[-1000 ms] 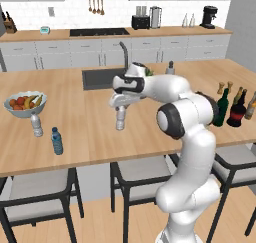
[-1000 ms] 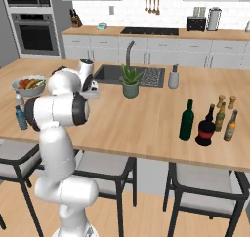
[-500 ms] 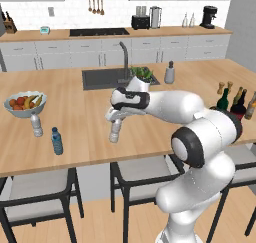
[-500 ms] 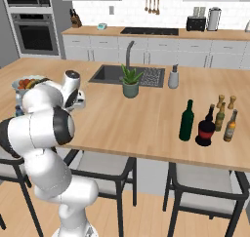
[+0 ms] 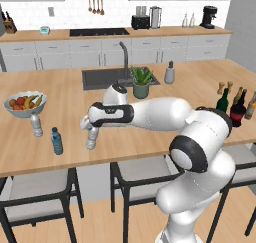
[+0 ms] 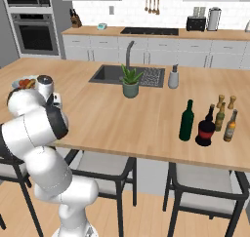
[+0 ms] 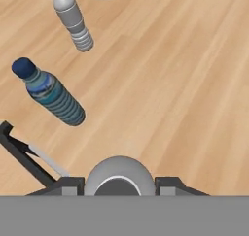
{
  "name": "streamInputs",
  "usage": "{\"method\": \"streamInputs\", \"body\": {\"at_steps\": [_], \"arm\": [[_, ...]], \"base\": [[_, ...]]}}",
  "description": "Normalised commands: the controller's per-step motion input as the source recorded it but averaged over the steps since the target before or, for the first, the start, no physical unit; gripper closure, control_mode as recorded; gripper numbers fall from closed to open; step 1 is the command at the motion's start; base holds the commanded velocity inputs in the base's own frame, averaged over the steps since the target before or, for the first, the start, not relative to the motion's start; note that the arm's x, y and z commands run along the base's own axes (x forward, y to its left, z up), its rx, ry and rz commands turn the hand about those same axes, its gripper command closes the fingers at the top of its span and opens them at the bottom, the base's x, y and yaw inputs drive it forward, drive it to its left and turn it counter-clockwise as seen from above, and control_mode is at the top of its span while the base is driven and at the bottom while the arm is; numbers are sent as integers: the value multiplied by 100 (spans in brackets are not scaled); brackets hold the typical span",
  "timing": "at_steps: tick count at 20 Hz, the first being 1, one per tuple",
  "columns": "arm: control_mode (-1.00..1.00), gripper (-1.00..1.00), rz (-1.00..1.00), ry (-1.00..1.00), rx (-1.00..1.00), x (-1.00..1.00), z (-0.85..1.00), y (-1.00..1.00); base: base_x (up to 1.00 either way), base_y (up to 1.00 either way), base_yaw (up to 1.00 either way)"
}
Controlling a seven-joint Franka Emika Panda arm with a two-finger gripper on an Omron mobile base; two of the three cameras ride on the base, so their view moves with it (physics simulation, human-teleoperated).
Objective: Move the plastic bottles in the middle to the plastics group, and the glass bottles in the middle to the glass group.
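My gripper [image 5: 91,129] is shut on the neck of the small clear greyish water bottle [image 5: 91,139], which hangs upright at the counter's near left part. In the hand view its pale cap [image 7: 119,176] sits between my dark fingertips [image 7: 68,184]. Just left of it stand the plastics group: a blue-tinted bottle [image 5: 57,140] [image 7: 48,94] and a clear one [image 5: 36,126] [image 7: 73,21]. Far right stand the tall green wine bottle [image 6: 186,121] and the squat dark bottle with a red label [image 6: 206,128]. Beside them are the slim brown and olive bottles [image 6: 229,126].
A fruit bowl [image 5: 24,104] stands behind the plastics group. A potted plant [image 5: 141,82], a sink with a tap [image 5: 120,77] and a soap dispenser [image 6: 173,77] lie mid-counter. Two wooden shakers [image 6: 220,100] stand behind the glass bottles. Stools line the counter's near edge.
My gripper has carried the clear bottle leftward and lower, from mid-counter to just right of the blue bottle. The other bottles have not moved.
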Motion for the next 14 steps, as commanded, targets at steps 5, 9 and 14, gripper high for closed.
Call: {"method": "streamInputs", "body": {"at_steps": [5, 9, 14], "arm": [[-100, 100, 0, 6, -1, 35, 23, 62], [-100, 100, 0, 8, 0, 40, 4, 44], [-100, 100, 0, 1, -4, 28, -3, 32]], "base": [[0, 0, 0], [0, 0, 0], [0, 0, 0]]}}
